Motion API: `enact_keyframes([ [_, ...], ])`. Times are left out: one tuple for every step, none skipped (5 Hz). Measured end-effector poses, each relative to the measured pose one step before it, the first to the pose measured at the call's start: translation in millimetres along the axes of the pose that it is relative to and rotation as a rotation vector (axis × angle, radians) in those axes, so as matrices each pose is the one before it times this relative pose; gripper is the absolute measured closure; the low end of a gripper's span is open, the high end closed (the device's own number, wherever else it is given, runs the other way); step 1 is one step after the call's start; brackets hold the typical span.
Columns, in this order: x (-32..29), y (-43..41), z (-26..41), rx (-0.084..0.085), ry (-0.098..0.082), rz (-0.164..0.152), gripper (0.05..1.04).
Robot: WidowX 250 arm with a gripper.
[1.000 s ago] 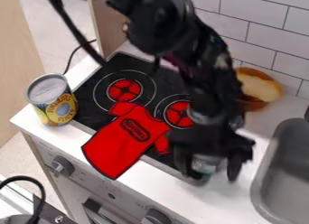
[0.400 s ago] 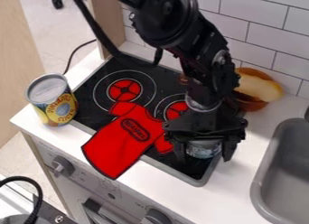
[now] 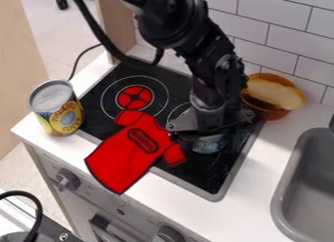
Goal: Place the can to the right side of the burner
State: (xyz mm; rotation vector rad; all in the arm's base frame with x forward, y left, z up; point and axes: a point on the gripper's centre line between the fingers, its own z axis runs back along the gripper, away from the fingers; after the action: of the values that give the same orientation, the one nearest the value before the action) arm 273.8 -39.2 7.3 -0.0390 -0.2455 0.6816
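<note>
Can is in the gripper, above the cooktop's right part. Jaws look parted about can-width, holding it. Probably stiff, slick metal, fairly light; grip the sides. Smooth cooktop, red cloth over front edge, white counter, sink right, tiled wall behind.

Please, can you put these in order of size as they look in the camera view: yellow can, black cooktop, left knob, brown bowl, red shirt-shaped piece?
1. Black cooktop
2. Red shirt-shaped piece
3. Yellow can and brown bowl: too alike to rank
4. Left knob
</note>
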Motion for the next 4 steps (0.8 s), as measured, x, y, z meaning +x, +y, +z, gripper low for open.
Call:
enact_keyframes([
  [10.96, 4.91, -8.86, 0.0141, 0.0141, 0.0373, 0.085],
  [9.63, 3.37, -3.24, -0.0059, -0.0251, 0.0109, 0.085],
  [9.17, 5.23, -0.72, -0.0066, -0.0154, 0.0129, 0.085],
  [3.85, 4.38, -0.75, -0.0075, 0.0087, 0.0102, 0.085],
])
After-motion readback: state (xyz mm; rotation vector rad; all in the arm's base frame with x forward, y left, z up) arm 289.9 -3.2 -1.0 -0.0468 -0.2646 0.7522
